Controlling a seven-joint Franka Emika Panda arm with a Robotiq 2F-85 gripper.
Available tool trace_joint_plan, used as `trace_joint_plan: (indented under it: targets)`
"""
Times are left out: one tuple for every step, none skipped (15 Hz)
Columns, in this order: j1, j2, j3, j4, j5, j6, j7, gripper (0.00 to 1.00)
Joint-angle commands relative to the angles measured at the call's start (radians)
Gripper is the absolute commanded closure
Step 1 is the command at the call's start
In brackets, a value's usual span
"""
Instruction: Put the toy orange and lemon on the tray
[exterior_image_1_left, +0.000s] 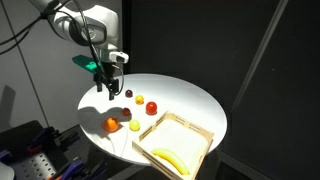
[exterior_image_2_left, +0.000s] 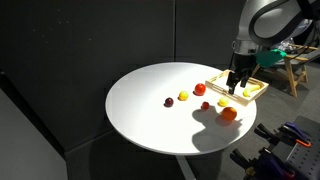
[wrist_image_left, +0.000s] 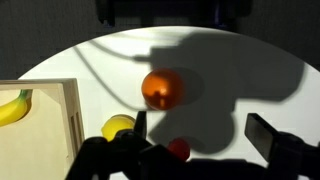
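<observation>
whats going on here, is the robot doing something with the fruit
A single robot arm holds its gripper open and empty above the round white table. The wrist view looks down on the toy orange, which sits between the fingers' line but is not yet grasped. The lemon lies close by, beside the tray. Neither fruit is on the tray, which already holds a banana. A few other small toy fruits lie scattered on the table.

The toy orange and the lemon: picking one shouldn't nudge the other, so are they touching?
Apart. The wrist view shows bare white table between the round orange toy fruit and the small pale yellow toy lemon.
</observation>
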Motion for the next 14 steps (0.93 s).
trace_joint_plan:
  targets:
    - [0.000, 0.003, -0.001, -0.002, 0.000, 0.011, -0.002, 0.00]
    - [-0.001, 0.005, -0.002, -0.003, 0.002, 0.016, -0.005, 0.00]
    - [-0.001, 0.008, -0.003, -0.004, 0.003, 0.021, -0.007, 0.00]
    - [-0.001, 0.012, -0.003, -0.005, 0.003, 0.028, -0.008, 0.00]
    - [-0.002, 0.016, -0.003, -0.007, 0.002, 0.037, -0.007, 0.00]
    - [-0.003, 0.023, -0.003, -0.010, 0.000, 0.050, -0.006, 0.00]
    - [-0.004, 0.031, -0.004, -0.011, -0.003, 0.060, -0.004, 0.00]
    - [-0.004, 0.038, -0.004, -0.014, -0.004, 0.075, -0.002, 0.00]
    - [-0.006, 0.047, -0.004, -0.017, -0.009, 0.088, 0.002, 0.00]
    - [-0.008, 0.053, -0.005, -0.020, -0.012, 0.105, 0.007, 0.00]
    - [-0.010, 0.061, -0.006, -0.024, -0.015, 0.119, 0.014, 0.00]
    - [-0.012, 0.068, -0.007, -0.027, -0.019, 0.139, 0.021, 0.00]
    - [-0.014, 0.074, -0.009, -0.029, -0.019, 0.149, 0.022, 0.00]
    - [-0.018, 0.083, -0.012, -0.032, -0.025, 0.167, 0.025, 0.00]
